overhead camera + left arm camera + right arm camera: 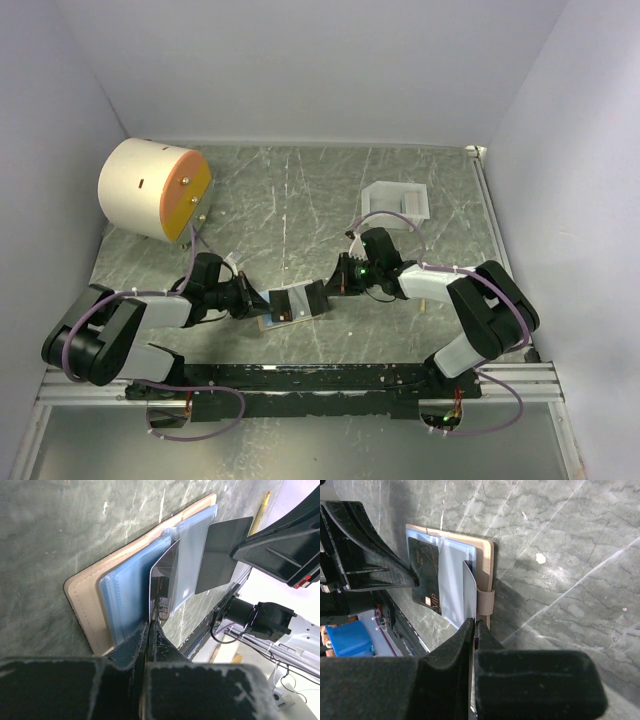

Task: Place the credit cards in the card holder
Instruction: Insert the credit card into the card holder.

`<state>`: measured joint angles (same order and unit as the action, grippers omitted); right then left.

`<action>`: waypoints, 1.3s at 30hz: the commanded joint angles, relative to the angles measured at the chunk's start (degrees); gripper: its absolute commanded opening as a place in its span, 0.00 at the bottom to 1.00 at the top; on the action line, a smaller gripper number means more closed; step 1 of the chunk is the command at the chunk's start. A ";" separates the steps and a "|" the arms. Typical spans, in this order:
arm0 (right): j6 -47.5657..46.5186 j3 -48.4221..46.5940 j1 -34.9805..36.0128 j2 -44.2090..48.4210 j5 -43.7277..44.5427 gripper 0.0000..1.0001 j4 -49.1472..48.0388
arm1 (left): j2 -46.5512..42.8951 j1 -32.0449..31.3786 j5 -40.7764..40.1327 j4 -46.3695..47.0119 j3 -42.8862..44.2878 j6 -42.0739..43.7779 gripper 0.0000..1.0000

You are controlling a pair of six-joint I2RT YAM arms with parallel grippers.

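While my left gripper (149, 624) pinches the VIP card (425, 575) and right gripper (472, 625) the grey card (220, 555), they could clash. The card holder (85, 605) might slide.

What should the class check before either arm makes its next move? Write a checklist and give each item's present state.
1. Card holder lies open and flat on the table: ok.
2. Left gripper shut on the dark VIP card: ok.
3. Right gripper shut on the plain grey card: ok.
4. Grippers on opposite sides of the holder, apart: ok.
5. Either card's edge inside a blue pocket: cannot tell.
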<state>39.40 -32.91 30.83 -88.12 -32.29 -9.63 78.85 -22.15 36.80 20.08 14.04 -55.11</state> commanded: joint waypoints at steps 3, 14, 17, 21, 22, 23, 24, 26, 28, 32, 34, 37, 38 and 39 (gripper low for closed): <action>-0.73 1.23 0.24 0.69 1.75 0.00 1.34 | -0.52 0.62 -2.62 2.00 -1.35 -0.73 0.07; -0.77 1.19 0.27 1.03 1.70 0.00 1.53 | 2.61 0.79 0.45 11.25 -4.07 -7.68 0.07; -0.88 1.07 0.23 1.15 1.71 0.00 1.71 | 2.64 0.79 0.21 11.95 -4.33 -7.99 0.07; -0.99 0.86 0.29 1.05 1.71 0.00 1.81 | 1.85 0.79 -1.68 11.38 -4.38 -7.12 0.07; -0.88 0.91 0.33 1.02 1.63 0.00 1.73 | 1.79 0.79 -1.86 11.57 -4.45 -6.94 0.07; -0.90 0.88 0.30 1.02 1.62 0.00 1.72 | 1.91 0.79 -2.09 11.69 -4.53 -6.86 0.07; -0.90 0.89 0.33 1.02 1.62 0.00 1.72 | 1.94 0.79 -2.29 11.89 -4.59 -6.92 0.07; -0.98 0.88 0.28 1.10 1.62 0.00 1.78 | 2.29 0.79 -2.34 13.78 -5.36 -7.66 0.07; -0.99 0.83 0.28 1.12 1.62 0.00 1.74 | 2.65 0.79 -2.42 15.80 -6.04 -8.45 0.07; -0.81 1.11 0.44 1.10 1.61 0.00 1.47 | 3.40 0.79 -1.94 18.20 -6.56 -9.73 0.07; -0.73 1.14 0.46 1.12 1.70 0.00 1.38 | 3.59 0.72 -2.06 18.33 -6.66 -9.61 0.07; -0.49 1.18 0.61 1.03 1.71 0.00 1.00 | 3.83 0.66 -2.18 19.32 -7.27 -9.89 0.07; -0.32 1.22 0.63 0.97 1.69 0.00 0.83 | 3.84 0.56 -2.17 19.86 -7.71 -10.04 0.07; -0.15 1.26 0.71 1.01 1.68 0.00 0.64 | 3.78 0.42 -2.32 20.14 -7.98 -10.17 0.07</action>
<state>39.42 -32.64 31.09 -87.64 -32.08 -9.58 81.95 -21.78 36.23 36.93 7.46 -65.01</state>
